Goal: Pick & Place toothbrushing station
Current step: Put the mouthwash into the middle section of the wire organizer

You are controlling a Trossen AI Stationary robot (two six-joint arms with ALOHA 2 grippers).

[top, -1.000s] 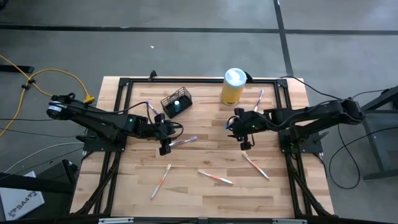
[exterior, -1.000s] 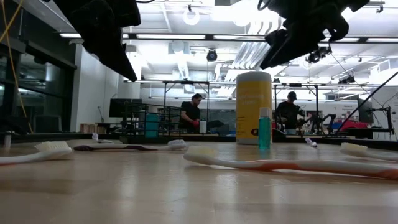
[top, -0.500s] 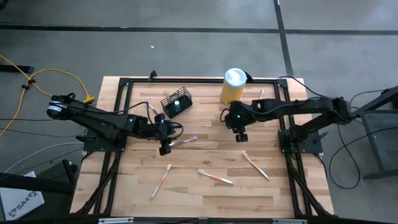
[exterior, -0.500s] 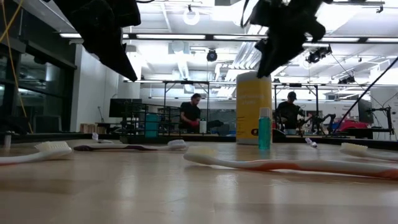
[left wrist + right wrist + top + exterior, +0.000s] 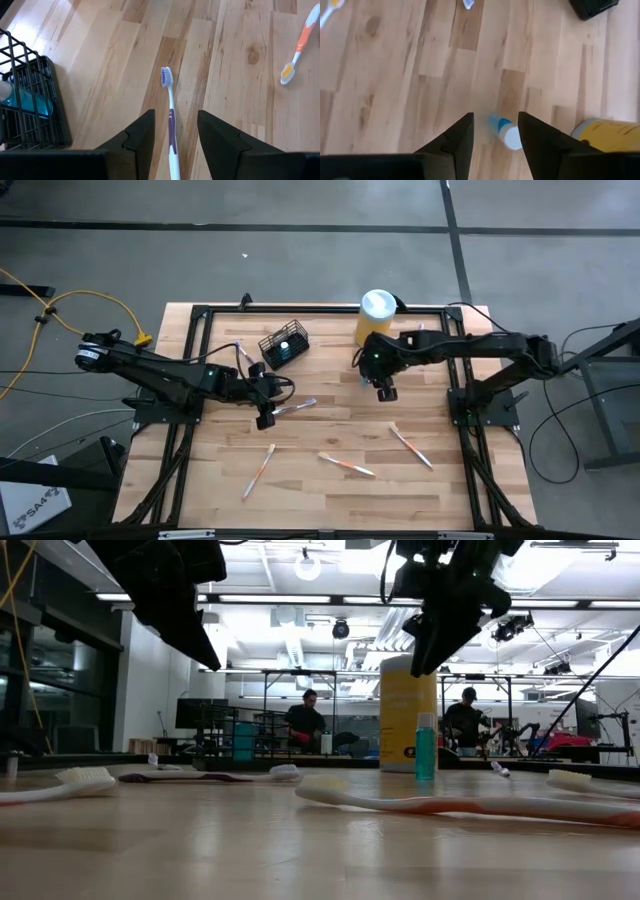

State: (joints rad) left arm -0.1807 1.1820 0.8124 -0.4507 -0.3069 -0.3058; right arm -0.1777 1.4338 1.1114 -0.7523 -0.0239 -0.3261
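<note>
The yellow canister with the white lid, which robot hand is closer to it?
Right. The right gripper hangs just beside the yellow canister, while the left gripper is farther off, past the black wire holder.

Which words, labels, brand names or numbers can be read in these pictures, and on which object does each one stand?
Nothing can be read with certainty.
Yellow canister: faint print on its side, too blurred to read.
White box on the floor beside the table: dark letters, too small to read.
Wire basket, purple toothbrush, teal bottle: no text visible.
</note>
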